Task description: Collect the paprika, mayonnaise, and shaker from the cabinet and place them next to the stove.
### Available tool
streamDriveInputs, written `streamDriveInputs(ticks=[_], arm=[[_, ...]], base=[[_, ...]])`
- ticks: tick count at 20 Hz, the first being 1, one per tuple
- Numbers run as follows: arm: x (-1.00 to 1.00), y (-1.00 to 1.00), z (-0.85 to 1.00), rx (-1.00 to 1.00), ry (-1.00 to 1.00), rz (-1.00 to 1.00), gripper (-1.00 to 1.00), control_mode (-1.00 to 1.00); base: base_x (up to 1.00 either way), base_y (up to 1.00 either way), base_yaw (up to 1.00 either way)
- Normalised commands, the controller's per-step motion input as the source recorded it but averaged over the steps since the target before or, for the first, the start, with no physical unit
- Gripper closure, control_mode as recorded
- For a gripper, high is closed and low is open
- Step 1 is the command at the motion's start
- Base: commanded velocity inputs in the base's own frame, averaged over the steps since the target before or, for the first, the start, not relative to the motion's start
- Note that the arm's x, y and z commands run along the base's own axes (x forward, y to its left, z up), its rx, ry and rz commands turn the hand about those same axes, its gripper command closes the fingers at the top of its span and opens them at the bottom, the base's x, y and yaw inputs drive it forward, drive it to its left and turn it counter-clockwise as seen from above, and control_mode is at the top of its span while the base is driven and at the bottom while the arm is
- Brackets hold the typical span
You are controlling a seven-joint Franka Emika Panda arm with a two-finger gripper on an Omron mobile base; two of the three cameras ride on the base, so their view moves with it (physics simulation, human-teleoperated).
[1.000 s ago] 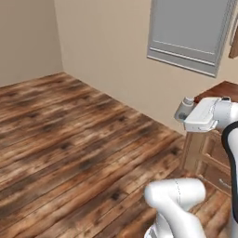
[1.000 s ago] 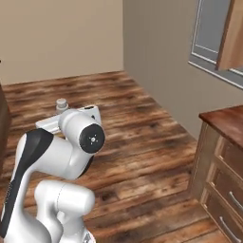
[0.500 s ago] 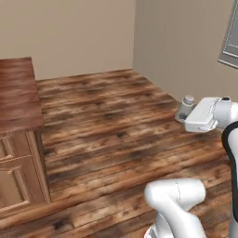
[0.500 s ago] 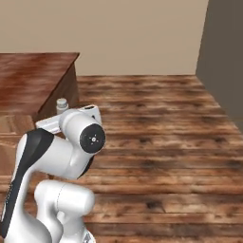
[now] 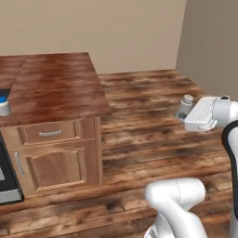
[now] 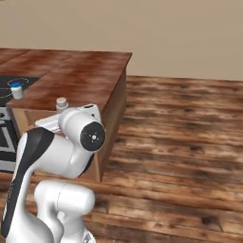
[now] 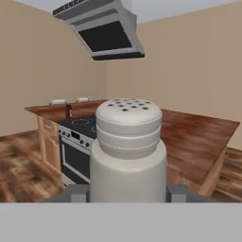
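- Your two-finger gripper point(image 7: 127, 194) is clamped on the small grey-white shaker with a perforated rounded top point(image 7: 128, 151), carried above the wooden floor point(image 5: 153, 116).
- The squat blue-lidded mayonnaise jar point(image 6: 17, 89) stands on the counter beside the black stove point(image 6: 9, 88).

The arm point(image 6: 52, 152) is folded close above its base, hand held level. The gripper point(image 5: 186, 109) is clamped on the shaker point(image 7: 127, 151), which stands upright between the fingers point(image 7: 176, 193).
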Motion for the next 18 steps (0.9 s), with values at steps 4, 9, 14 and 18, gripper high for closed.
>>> streamDriveInputs(ticks=[4,9,14,18], arm=[[0.0,0.0,0.0,0.0,0.0,0.0,1.0,1.0],[0.0,0.0,0.0,0.0,0.0,0.0,1.0,1.0],[0.0,0.0,0.0,0.0,0.0,0.0,1.0,1.0],[0.0,0.0,0.0,0.0,0.0,0.0,1.0,1.0]], base=[[0.48,1.0,0.18],[0.74,0.69,0.09],[0.79,0.64,0.09],[0.56,0.53,0.11]])
